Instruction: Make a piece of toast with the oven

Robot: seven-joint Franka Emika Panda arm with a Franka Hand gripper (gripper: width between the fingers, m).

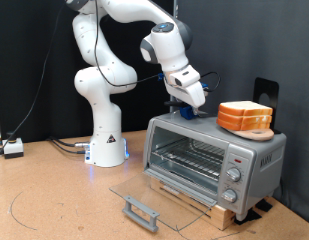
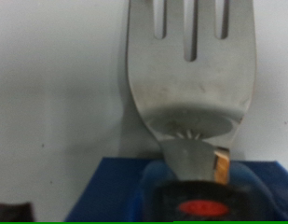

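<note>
The oven stands on a wooden board at the exterior view's right, its glass door swung fully down so that it lies flat toward the exterior view's bottom-left, the handle at its far edge; the cavity is open and the wire rack inside shows bare, with no bread on it; the knobs run down the panel at the oven's right end. The white arm rises from its base on the surface at the exterior view's left, bends over at the top and reaches down and to the right, so that the wrist slopes toward the oven's roof.

The stack of bread slices is not in the oven; it sits on a small round stand on the roof, at the right end, its orange-brown crust facing the camera. The claw hovers over the roof's left part, so the bread lies to the exterior view's right of it, near but apart, at about the same height; the slices' broad faces lie roughly level, their long sides along the roof.

In the wrist view a flat metal spatula with slots in its blade juts out past a blue and black handle, the blade pointing away along the fingers against a pale wall; the fingers themselves do not show, so whether the tool is gripped, and how far the claw stands apart, I cannot tell.
</note>
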